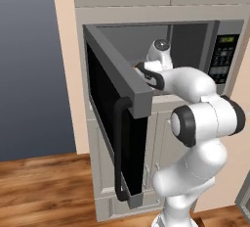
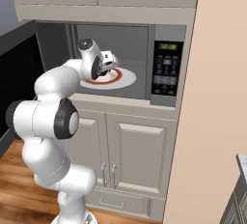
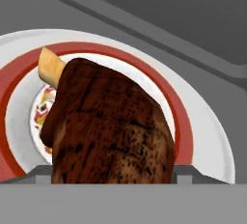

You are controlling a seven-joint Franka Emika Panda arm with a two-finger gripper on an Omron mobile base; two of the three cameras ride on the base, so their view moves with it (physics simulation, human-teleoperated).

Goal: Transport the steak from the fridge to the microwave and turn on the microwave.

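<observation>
Nearest to the robot is the open door (image 1: 117,99) of the microwave (image 2: 166,25). It swings out to the left, with its dark bar handle (image 1: 118,147) facing the room. The arm reaches past the inner edge of this door into the cavity. The 1st risk is here: if the arm comes out on a careless path, the elbow or the wrist could knock the door. I judge the door also cannot be shut before the whole arm is outside.

Inside the cavity, the hand (image 2: 108,63) hangs just above the plate (image 2: 126,79), which has a red ring. In the hand view the steak (image 3: 111,126) fills nearly all the space between the 2 fingertips (image 3: 190,174), which stand far apart. I cannot tell whether they are pinching the meat or already stand loose around it, because the contact is hidden at the bottom edge. The steak is over the middle of the plate, and a tan piece (image 3: 50,66) sticks out at its far upper left side.

This uncertainty brings the 2nd risk. If the meat sticks to 1 finger when the hand goes back, it could be dragged toward the plate rim (image 3: 212,141), or off it, onto the cavity floor. If the hand lets it go while it is not yet resting, it could roll.

Farthest away, at the right, is the button panel (image 2: 166,76) with its green display. The 3rd risk is a press on a wrong button, or a press while the door is open, so that the oven does not start.
</observation>
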